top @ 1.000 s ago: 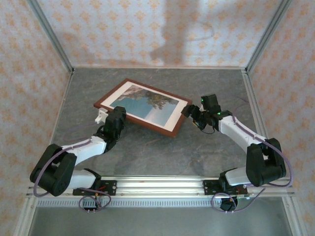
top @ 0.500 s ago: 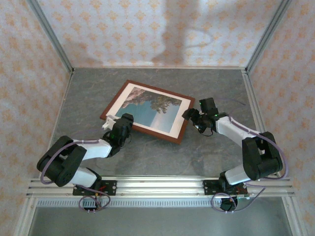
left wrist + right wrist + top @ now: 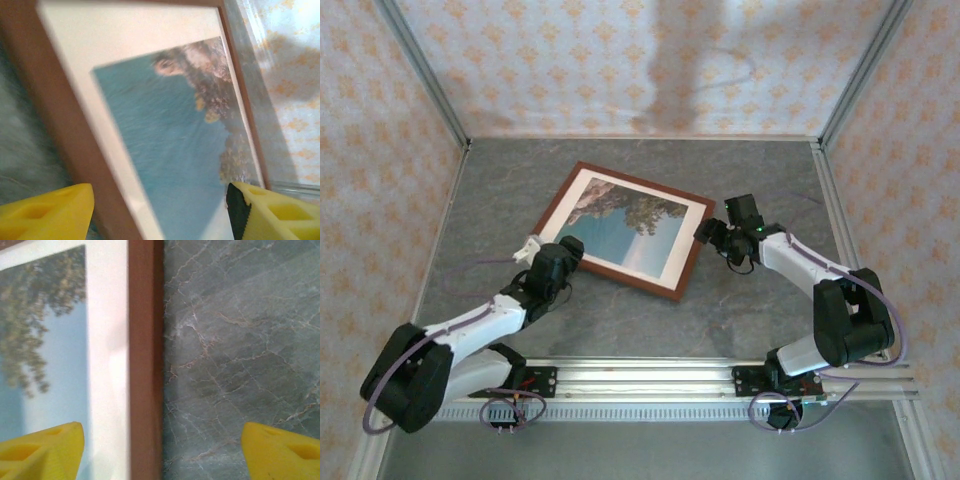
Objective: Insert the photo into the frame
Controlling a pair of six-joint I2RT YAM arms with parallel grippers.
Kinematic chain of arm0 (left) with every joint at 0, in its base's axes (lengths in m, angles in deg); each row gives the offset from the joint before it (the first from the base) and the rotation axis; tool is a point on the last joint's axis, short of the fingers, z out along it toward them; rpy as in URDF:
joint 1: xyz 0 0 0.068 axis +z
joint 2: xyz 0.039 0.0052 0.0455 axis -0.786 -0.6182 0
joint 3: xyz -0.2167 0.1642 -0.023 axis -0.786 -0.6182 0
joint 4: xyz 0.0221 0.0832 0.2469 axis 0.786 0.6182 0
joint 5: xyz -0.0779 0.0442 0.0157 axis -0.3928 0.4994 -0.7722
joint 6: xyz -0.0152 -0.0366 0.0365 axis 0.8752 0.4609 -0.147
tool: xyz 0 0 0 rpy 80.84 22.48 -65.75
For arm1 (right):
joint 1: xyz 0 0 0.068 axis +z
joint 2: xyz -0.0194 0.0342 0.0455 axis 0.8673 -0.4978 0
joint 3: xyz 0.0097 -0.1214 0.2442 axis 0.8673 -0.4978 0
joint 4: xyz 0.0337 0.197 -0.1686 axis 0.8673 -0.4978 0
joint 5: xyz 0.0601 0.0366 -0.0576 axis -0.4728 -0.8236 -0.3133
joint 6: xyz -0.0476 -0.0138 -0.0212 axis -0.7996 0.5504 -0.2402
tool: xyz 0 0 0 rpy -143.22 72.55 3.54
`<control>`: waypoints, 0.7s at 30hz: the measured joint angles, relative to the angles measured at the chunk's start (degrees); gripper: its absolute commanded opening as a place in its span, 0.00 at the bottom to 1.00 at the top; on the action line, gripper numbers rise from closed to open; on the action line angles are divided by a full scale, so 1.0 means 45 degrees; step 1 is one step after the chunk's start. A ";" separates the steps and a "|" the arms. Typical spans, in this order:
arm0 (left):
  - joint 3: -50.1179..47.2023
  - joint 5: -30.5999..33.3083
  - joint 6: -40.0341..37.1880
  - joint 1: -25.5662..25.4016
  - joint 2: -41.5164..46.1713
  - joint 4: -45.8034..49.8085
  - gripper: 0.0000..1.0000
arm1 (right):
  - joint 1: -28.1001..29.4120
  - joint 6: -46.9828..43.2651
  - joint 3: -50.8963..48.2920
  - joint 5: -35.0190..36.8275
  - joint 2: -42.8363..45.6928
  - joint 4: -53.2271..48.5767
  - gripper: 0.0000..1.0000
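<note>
The frame (image 3: 630,277) of reddish-brown moulding lies flat mid-table, and the cream-bordered coast photo (image 3: 625,225) sits inside it. My left gripper (image 3: 548,250) hovers at the frame's near-left corner, its yellow fingers (image 3: 50,210) wide apart and open. In the left wrist view the moulding (image 3: 50,100) and the photo (image 3: 165,140) run beneath the left gripper (image 3: 160,215). My right gripper (image 3: 713,233) is open at the frame's right side. In the right wrist view the right gripper (image 3: 162,452) straddles the moulding (image 3: 145,365), with the photo (image 3: 45,315) to its left.
The grey marble tabletop (image 3: 740,310) stretches around the frame. Patterned walls with metal posts (image 3: 420,70) close in the left, back and right sides. A rail (image 3: 640,375) carrying the arm bases runs along the near edge.
The left gripper's jaws have opened and it has drawn back slightly towards the near edge. The frame with the photo shifted a little. The right gripper barely moved.
</note>
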State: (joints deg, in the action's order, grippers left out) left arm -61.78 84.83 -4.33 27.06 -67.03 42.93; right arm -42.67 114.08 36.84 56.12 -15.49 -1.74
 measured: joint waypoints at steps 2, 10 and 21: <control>0.0330 -0.0121 -0.0797 0.0423 0.0539 0.0869 0.76 | 0.0005 -0.0117 0.0024 0.0000 0.0000 0.0000 0.82; 0.2909 -0.1443 -0.4192 0.2691 -0.0685 0.2841 0.87 | 0.0651 -0.0340 0.0209 0.0068 -0.0194 -0.0044 0.86; 0.7936 -0.2832 -0.7917 0.5795 -0.7509 0.4022 0.95 | 0.1302 -0.0515 0.0661 0.0170 -0.1797 0.0447 0.95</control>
State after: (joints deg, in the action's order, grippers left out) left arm -26.07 72.08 -39.96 53.14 -100.82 61.02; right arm -36.81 111.76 39.81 56.89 -23.58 0.27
